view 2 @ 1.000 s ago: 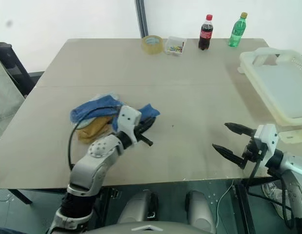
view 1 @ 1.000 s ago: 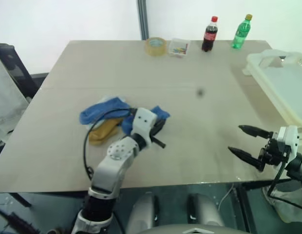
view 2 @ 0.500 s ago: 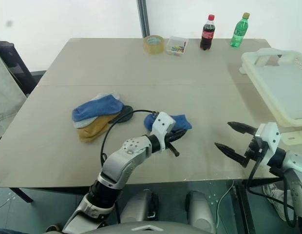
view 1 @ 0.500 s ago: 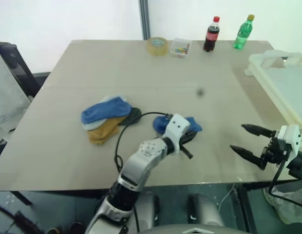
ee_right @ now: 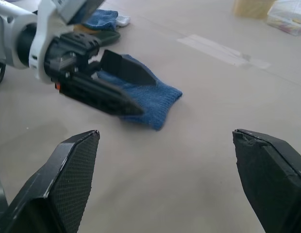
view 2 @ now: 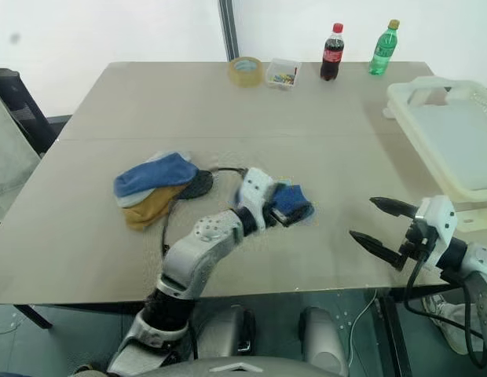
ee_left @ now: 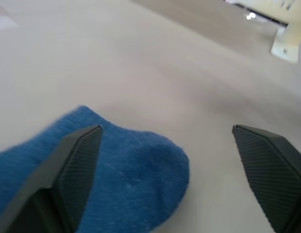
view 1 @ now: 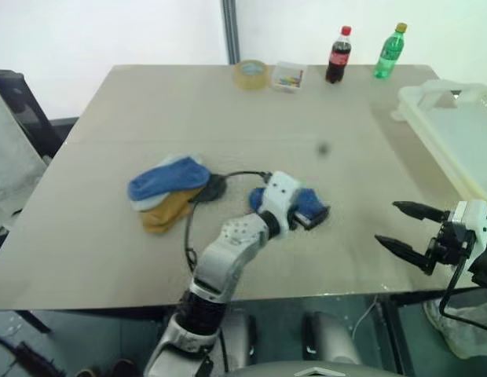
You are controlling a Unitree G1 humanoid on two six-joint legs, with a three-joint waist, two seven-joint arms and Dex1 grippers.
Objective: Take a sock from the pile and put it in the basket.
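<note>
The pile [view 1: 166,191] of blue, pale and mustard socks, with a dark one at its right end, lies left of the table's middle. One royal blue sock [view 1: 308,199] lies apart on the table, to the right of the pile. My left gripper [view 1: 316,217] stands open over this sock, one finger [ee_left: 77,165] resting on it and the other [ee_left: 267,165] over bare table. Near the table's front right edge my right gripper [view 1: 386,222] is open and empty, pointing toward the sock [ee_right: 150,99]. The off-white basket [view 1: 433,95] stands at the right edge of the table.
A tape roll [view 1: 250,74], a small clear box [view 1: 289,76], a cola bottle [view 1: 337,55] and a green bottle [view 1: 389,51] line the table's far edge. A dark chair [view 1: 23,110] stands off the left side. A black cable loops by the left arm.
My left gripper carried the blue sock rightward away from the pile, then opened; the sock now lies loose on the table. The right gripper stayed put.
</note>
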